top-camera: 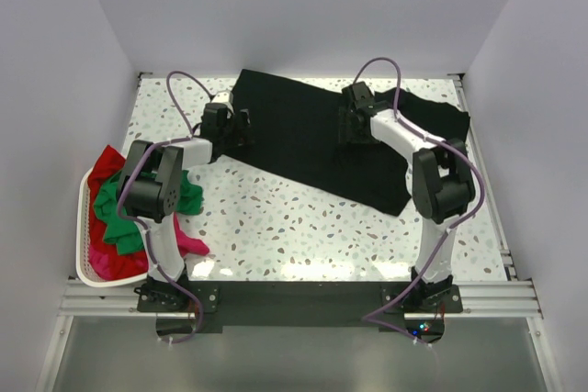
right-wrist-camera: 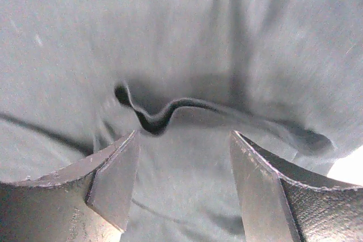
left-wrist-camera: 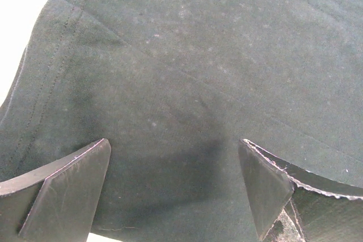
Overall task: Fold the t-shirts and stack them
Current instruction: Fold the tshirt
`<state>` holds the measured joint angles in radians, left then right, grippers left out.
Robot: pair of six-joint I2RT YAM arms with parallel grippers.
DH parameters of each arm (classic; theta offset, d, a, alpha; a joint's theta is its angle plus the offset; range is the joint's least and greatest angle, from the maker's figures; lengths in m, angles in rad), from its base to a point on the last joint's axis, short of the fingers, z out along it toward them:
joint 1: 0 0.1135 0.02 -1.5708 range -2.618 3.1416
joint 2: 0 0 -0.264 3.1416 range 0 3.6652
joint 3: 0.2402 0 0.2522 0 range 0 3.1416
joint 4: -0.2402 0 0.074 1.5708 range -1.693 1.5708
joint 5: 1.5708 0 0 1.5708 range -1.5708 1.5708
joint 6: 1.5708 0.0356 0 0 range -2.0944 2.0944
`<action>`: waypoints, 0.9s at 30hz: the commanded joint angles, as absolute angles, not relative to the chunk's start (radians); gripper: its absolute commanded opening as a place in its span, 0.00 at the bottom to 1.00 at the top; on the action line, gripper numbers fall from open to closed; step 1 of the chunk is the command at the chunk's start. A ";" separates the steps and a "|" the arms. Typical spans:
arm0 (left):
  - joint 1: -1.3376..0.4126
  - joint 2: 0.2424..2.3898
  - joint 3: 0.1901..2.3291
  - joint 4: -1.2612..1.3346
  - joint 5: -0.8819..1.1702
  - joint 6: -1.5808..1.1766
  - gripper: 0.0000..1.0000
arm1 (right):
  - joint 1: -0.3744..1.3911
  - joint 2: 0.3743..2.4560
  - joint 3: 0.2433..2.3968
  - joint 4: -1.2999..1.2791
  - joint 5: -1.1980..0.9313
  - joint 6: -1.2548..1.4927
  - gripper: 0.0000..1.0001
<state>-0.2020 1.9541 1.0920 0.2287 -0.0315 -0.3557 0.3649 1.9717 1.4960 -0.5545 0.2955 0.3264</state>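
A black t-shirt [top-camera: 312,140] lies spread across the far half of the table. My left gripper [top-camera: 241,128] is open at its left edge; in the left wrist view the flat cloth [left-wrist-camera: 187,83] with a stitched hem fills the gap between the jaws [left-wrist-camera: 174,182]. My right gripper [top-camera: 354,128] is open over the shirt's right middle; in the right wrist view a raised fold [right-wrist-camera: 170,109] of the cloth sits just ahead of the open jaws [right-wrist-camera: 184,179]. Green [top-camera: 115,213], red [top-camera: 108,161] and magenta [top-camera: 188,240] shirts lie heaped at the left.
A white plastic basket [top-camera: 83,245] holds the coloured heap at the table's left edge, with cloth spilling out beside the left arm's base. The speckled tabletop [top-camera: 312,236] shows between the black shirt and the arm bases. Walls close in the table on three sides.
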 commanded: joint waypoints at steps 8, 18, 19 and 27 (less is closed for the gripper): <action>-0.190 1.858 1.048 0.265 -0.060 -0.345 1.00 | 0.357 1.899 1.505 -0.526 0.350 0.314 0.67; -0.184 1.828 1.034 0.294 -0.068 -0.367 1.00 | 0.376 1.717 1.284 -0.473 0.236 0.342 0.68; -0.184 1.833 1.035 0.302 -0.057 -0.371 1.00 | 0.376 1.715 1.255 -0.459 0.226 0.345 0.68; -0.196 1.922 1.100 0.371 0.017 -0.431 1.00 | 0.374 1.801 1.203 -0.420 0.216 0.367 0.69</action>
